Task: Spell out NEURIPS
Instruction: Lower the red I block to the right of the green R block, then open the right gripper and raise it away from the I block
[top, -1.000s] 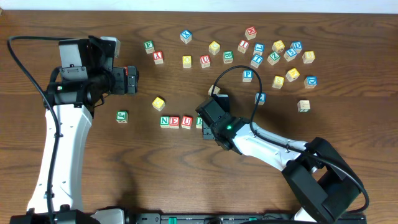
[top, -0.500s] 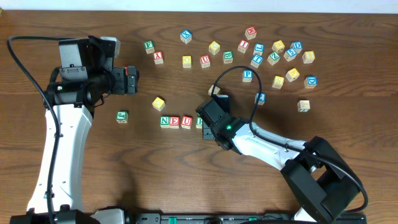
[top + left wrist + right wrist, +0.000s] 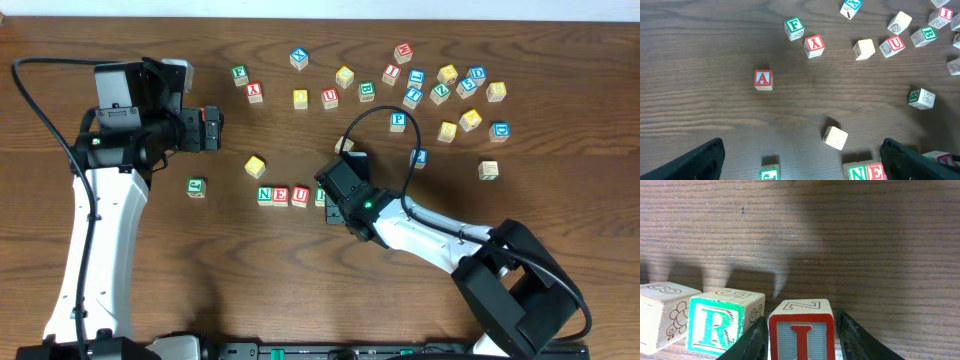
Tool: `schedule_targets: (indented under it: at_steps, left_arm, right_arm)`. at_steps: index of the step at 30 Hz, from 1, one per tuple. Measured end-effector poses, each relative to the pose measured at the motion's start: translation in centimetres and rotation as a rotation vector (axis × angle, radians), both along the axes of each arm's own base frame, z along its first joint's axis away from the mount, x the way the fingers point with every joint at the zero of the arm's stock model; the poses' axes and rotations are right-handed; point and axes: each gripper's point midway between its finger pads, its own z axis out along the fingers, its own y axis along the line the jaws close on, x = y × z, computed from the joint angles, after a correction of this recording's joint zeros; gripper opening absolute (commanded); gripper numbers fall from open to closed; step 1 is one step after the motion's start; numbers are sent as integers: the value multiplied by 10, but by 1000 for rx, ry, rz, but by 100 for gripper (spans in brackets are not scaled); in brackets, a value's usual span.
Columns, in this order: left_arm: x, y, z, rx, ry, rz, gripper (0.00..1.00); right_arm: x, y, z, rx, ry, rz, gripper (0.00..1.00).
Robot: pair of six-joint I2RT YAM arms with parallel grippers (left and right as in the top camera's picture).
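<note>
Right gripper (image 3: 801, 330) is down at the end of the row, one finger on each side of I (image 3: 801, 335). From my wrist camera the pads (image 3: 759, 332) sit right up against its flanks. Pinching or only brushing, I can't tell. I stands upright on the table (image 3: 560, 200), red letter facing my camera, a Z on its top face. R (image 3: 715, 325) is just beside it, green letter towards me, with a thin gap between the two. U (image 3: 665, 310), on R's far side, shows me only a flower drawing and an 8.

Overhead now: N (image 3: 265, 195) and E (image 3: 282, 195) open the line, close together, then U. My right wrist covers the spot past U, so only a green sliver of R peeks out and I is hidden there. P (image 3: 399, 120) sits up among the scattered cubes, well apart from the row. A yellow cube (image 3: 255, 166) lies just above N, but its letter is too small to read.

Left gripper (image 3: 802, 160) hangs off to the side, well apart from the row. Its fingers are spread wide with nothing held between them. Its camera looks down on A (image 3: 763, 79) standing alone, with F (image 3: 794, 27) farther up.
</note>
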Motion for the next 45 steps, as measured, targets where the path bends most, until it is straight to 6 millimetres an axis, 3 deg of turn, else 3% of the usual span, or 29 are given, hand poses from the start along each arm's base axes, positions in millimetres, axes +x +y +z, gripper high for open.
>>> schedule_targets:
  at_steps: [45]
  left_arm:
    - [0, 0, 0, 0, 0, 0, 98]
  right_arm:
    - [-1, -2, 3, -8, -1, 1, 41]
